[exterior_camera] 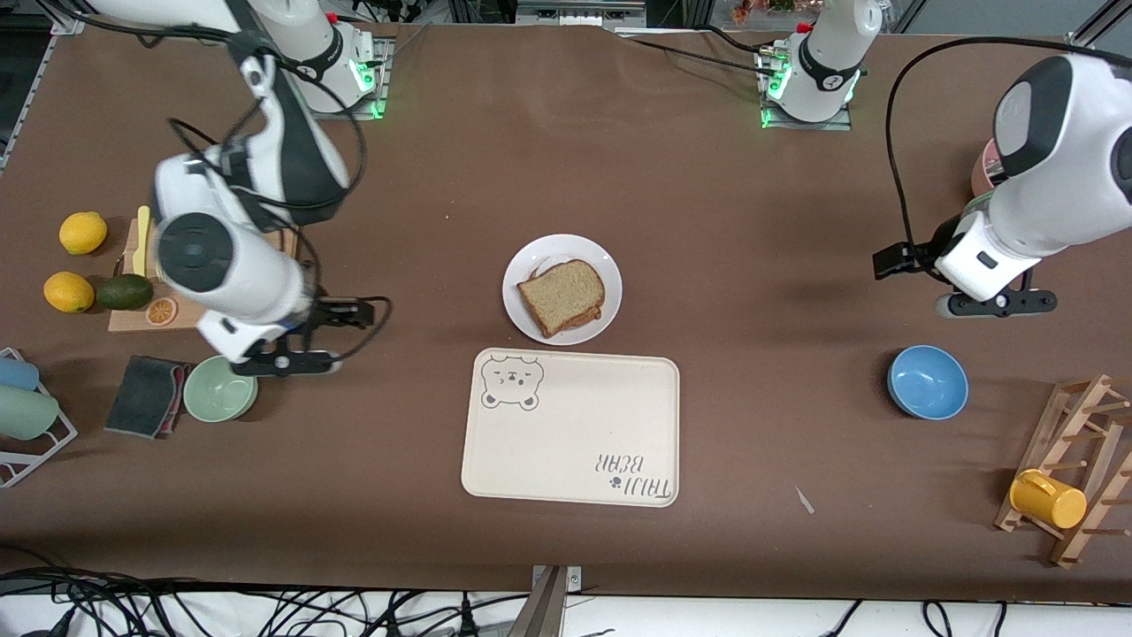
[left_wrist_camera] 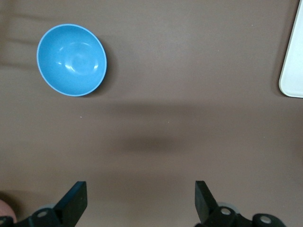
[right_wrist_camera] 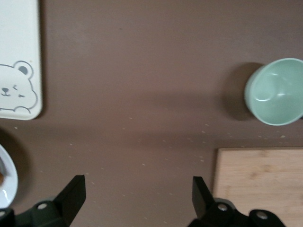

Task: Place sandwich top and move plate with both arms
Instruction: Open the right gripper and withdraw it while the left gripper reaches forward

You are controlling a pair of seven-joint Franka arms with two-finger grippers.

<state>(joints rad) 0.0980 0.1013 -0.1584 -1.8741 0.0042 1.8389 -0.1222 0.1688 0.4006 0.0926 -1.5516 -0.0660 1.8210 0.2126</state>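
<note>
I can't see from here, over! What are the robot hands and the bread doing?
Left gripper and right gripper: jaws open, empty, over bare table. Sandwich top sits on the plate. Tray just nearer the camera; nothing blocking.

light is even and fairly bright, coming from overhead — shadows fall almost straight down and stay soft. in the front view the brown table (exterior_camera: 707, 203) shows a faint blurred smudge of shade near the left arm's end, and the tray (exterior_camera: 570, 429) and plate (exterior_camera: 562, 288) cast only thin dark edges. green lamps glow at both arm bases. the blue bowl (left_wrist_camera: 72, 60) carries small pale highlights on its inner wall, as does the green bowl (right_wrist_camera: 275, 91), which throws a darker shadow to one side. the left wrist view has a wide soft band of shade across the table; the right wrist view looks slightly soft — the tray's bear drawing is a little hazy.
</note>
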